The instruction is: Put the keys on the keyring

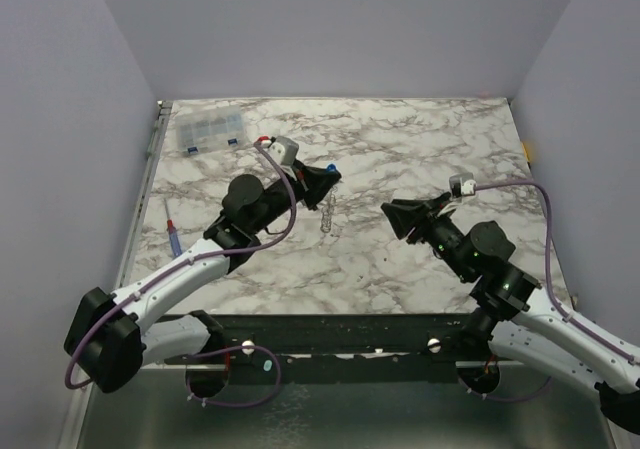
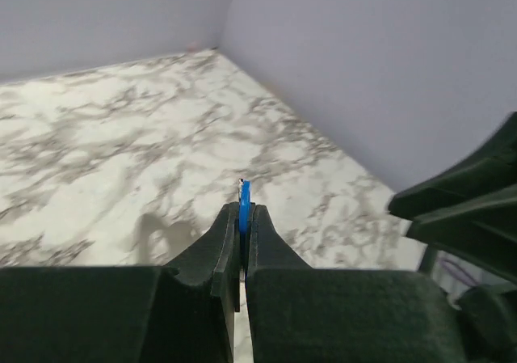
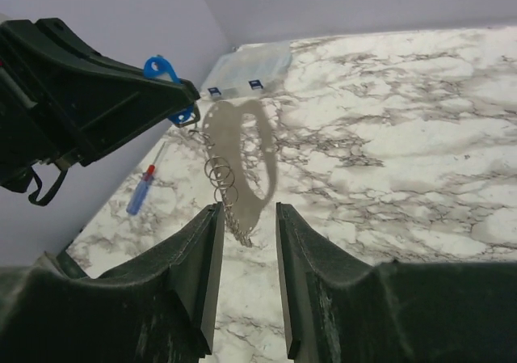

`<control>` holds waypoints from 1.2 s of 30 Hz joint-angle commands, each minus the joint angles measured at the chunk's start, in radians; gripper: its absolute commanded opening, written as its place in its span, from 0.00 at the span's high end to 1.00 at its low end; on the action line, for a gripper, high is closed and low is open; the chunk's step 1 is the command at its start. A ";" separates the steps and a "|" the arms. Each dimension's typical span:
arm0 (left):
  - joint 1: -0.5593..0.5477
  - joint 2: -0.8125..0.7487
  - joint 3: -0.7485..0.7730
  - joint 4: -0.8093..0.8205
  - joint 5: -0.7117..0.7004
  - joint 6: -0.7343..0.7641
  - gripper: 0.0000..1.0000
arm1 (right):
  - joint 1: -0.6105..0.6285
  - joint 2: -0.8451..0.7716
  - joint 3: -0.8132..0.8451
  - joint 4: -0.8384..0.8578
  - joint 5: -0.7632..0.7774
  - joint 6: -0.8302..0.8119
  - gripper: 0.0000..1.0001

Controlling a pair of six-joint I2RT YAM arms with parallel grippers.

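My left gripper (image 1: 328, 181) is raised over the middle of the table, shut on the blue tag (image 2: 244, 201) of the keyring. The tag pokes out between its closed fingers. In the right wrist view the thin silver rings of the keyring (image 3: 220, 175) dangle below that gripper, and a pale toothed key (image 3: 240, 224) hangs at their lower end. From above, the rings and key show as a small glint (image 1: 327, 217). My right gripper (image 3: 248, 213) stands open just right of the hanging key, with nothing between its fingers (image 1: 392, 215).
A blue-handled, red-tipped screwdriver (image 1: 173, 239) lies near the table's left edge. A clear compartment box (image 1: 208, 129) sits at the back left corner. Grey walls close in the marble table (image 1: 420, 149) on three sides.
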 commanded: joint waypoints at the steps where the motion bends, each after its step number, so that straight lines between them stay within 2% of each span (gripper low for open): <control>1: 0.005 0.062 0.031 -0.106 -0.226 0.157 1.00 | -0.004 -0.014 0.008 -0.069 0.076 0.014 0.59; 4: 0.005 0.127 0.041 -0.095 -0.301 0.147 1.00 | -0.003 -0.011 0.010 -0.083 0.124 0.023 0.58; 9: 0.006 0.248 0.115 -0.093 -0.250 0.088 1.00 | -0.003 -0.001 0.056 -0.207 0.265 0.078 0.58; 11: 0.006 0.268 0.123 -0.101 -0.272 0.080 1.00 | -0.003 -0.003 0.071 -0.257 0.300 0.100 0.58; 21: 0.006 0.322 0.125 -0.203 -0.637 0.135 1.00 | -0.003 -0.038 0.056 -0.276 0.350 0.104 0.58; 25: 0.004 0.394 0.140 -0.192 -0.646 0.167 1.00 | -0.003 -0.026 0.059 -0.273 0.347 0.100 0.58; 28: -0.039 0.464 0.174 -0.183 -0.692 0.175 1.00 | -0.003 -0.021 0.062 -0.271 0.344 0.103 0.59; 33: -0.133 0.605 0.294 -0.182 -0.720 0.186 1.00 | -0.004 -0.025 0.073 -0.301 0.371 0.115 0.59; 36: -0.154 0.710 0.369 -0.182 -0.698 0.164 1.00 | -0.003 -0.030 0.077 -0.314 0.382 0.120 0.59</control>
